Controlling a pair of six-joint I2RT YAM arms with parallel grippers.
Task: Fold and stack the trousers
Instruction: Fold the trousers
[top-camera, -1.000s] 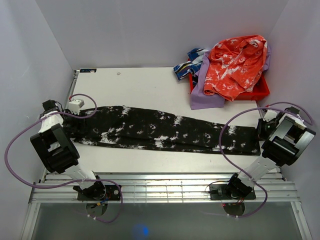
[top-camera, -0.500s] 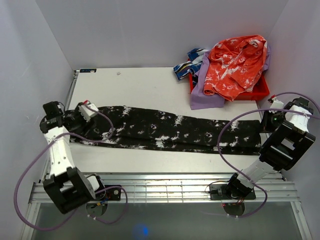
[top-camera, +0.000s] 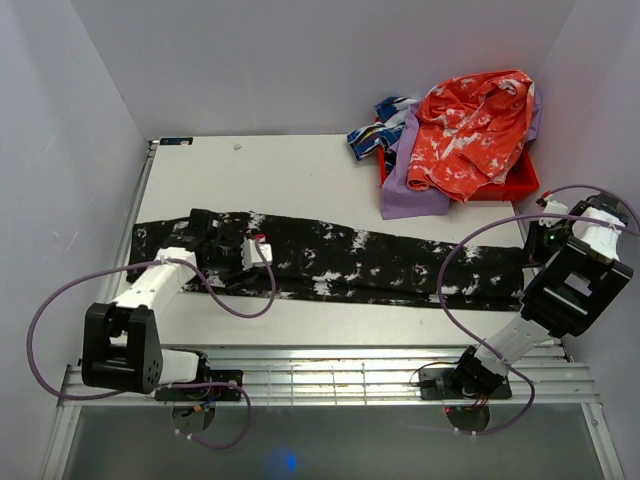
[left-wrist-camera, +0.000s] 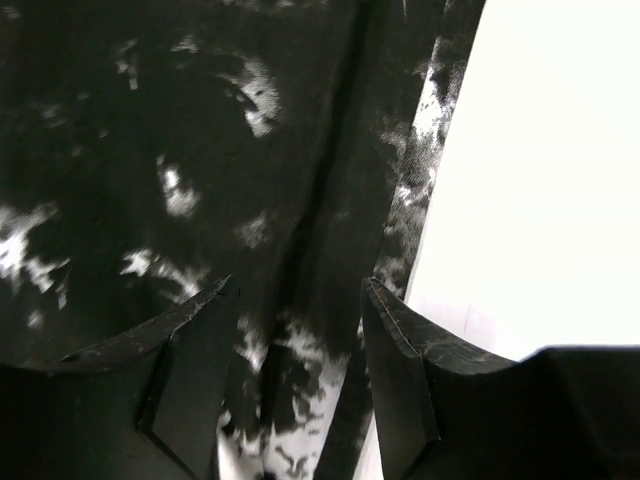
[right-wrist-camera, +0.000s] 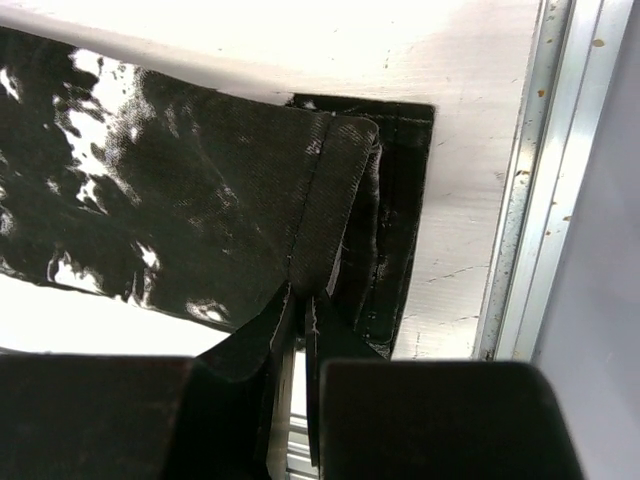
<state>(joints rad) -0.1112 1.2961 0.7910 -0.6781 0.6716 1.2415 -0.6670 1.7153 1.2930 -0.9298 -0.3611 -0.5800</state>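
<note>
The black trousers (top-camera: 350, 262) with white blotches lie stretched left to right across the white table (top-camera: 290, 175). My left gripper (top-camera: 240, 262) is open just above the trousers, about a quarter of the way in from their left end. In the left wrist view the open gripper (left-wrist-camera: 295, 310) has the cloth (left-wrist-camera: 150, 150) under it, and the cloth's edge and bare table lie to its right. My right gripper (top-camera: 530, 250) is shut on the right end of the trousers. In the right wrist view the gripper (right-wrist-camera: 305, 298) pinches the folded hem (right-wrist-camera: 330, 190).
A red bin (top-camera: 525, 182) at the back right holds a heap of clothes with an orange-and-white garment (top-camera: 470, 120) on top. A purple cloth (top-camera: 410, 195) and a blue-and-white one (top-camera: 378, 128) spill over its left side. A metal rail (top-camera: 320, 372) runs along the near edge, and walls close in on both sides.
My left gripper has left the trousers' left end and moved right along them. The left end now lies flat on the table. The right gripper still holds the right end.
</note>
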